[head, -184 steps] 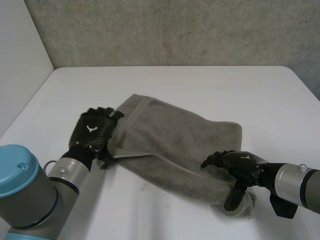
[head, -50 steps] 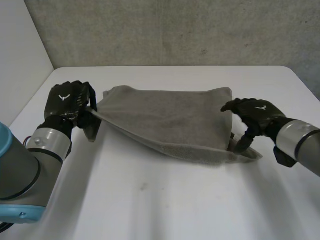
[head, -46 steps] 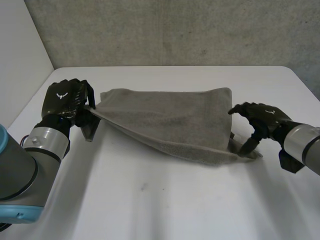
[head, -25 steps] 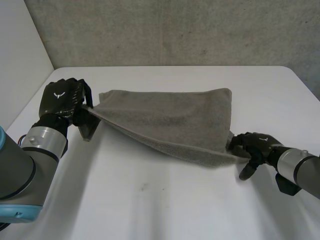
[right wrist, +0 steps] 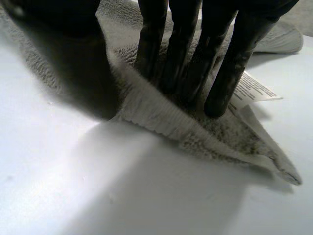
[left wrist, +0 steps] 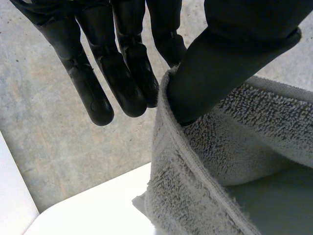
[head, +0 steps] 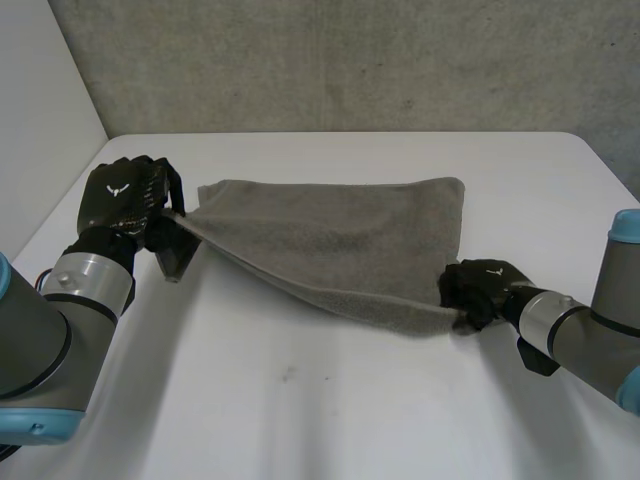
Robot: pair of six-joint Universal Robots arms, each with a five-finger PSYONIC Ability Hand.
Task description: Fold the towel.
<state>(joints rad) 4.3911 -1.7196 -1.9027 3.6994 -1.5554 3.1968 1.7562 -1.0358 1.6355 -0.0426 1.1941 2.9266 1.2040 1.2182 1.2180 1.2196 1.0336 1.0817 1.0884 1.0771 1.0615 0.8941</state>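
The grey towel (head: 335, 235) is lying spread across the white surface (head: 300, 400), its left corner raised. The left hand (head: 122, 195) is pinching that corner between thumb and fingers (left wrist: 117, 73). The right hand (head: 478, 287) is curling its fingers (right wrist: 183, 63) and thumb round the near right corner.

Your grey terry towel (head: 340, 235) lies doubled across the middle of the white table (head: 300, 420), one end corner raised off it.

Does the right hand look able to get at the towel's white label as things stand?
Probably yes: the label lies mostly uncovered right beside the fingertips of the right hand, though that hand is pinching the corner of the towel.
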